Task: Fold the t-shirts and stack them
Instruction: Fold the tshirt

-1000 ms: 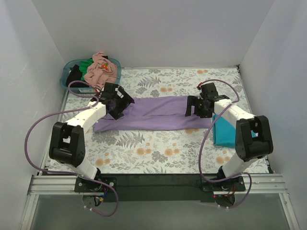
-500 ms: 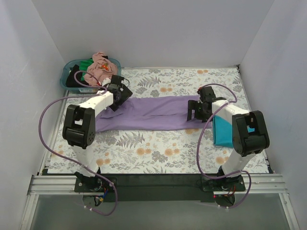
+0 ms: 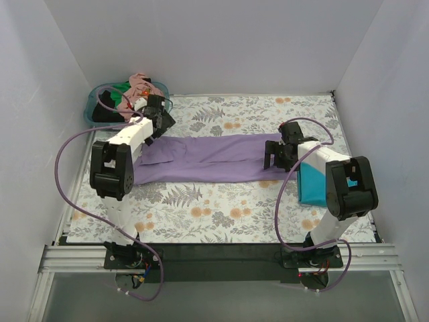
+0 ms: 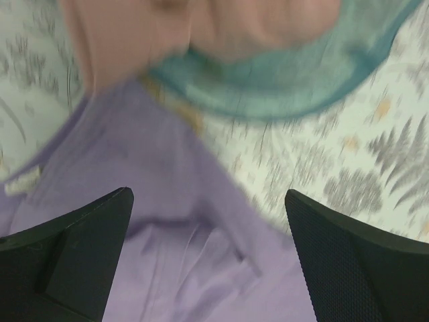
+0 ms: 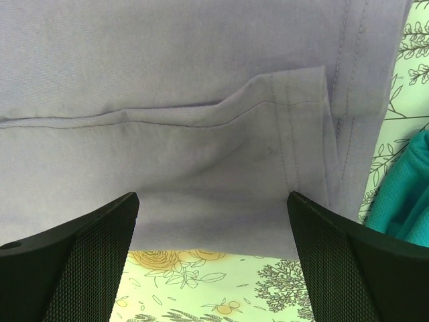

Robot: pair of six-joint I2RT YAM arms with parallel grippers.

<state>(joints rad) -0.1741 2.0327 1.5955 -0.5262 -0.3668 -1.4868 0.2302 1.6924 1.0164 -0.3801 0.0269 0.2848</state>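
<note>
A lavender-purple t-shirt (image 3: 208,158) lies folded into a long strip across the middle of the table. My left gripper (image 3: 159,123) is open and empty over the strip's far left end (image 4: 194,268), near the basket. My right gripper (image 3: 276,155) is open and empty over the strip's right end (image 5: 201,134), its fingers (image 5: 74,261) straddling the hem. A folded teal-blue t-shirt (image 3: 312,184) lies at the right, partly under the right arm. Salmon-pink (image 3: 137,90), green (image 3: 119,89) and black (image 3: 102,111) shirts sit heaped in the basket.
The teal plastic basket (image 3: 94,100) stands at the back left corner; its rim (image 4: 281,87) and the pink cloth show close ahead in the left wrist view. The grey floral table cover (image 3: 221,208) lies under everything. White walls enclose three sides.
My left gripper has moved back and left along the purple strip toward the basket. My right gripper has lowered slightly at the strip's right end. The purple shirt's left end looks flatter.
</note>
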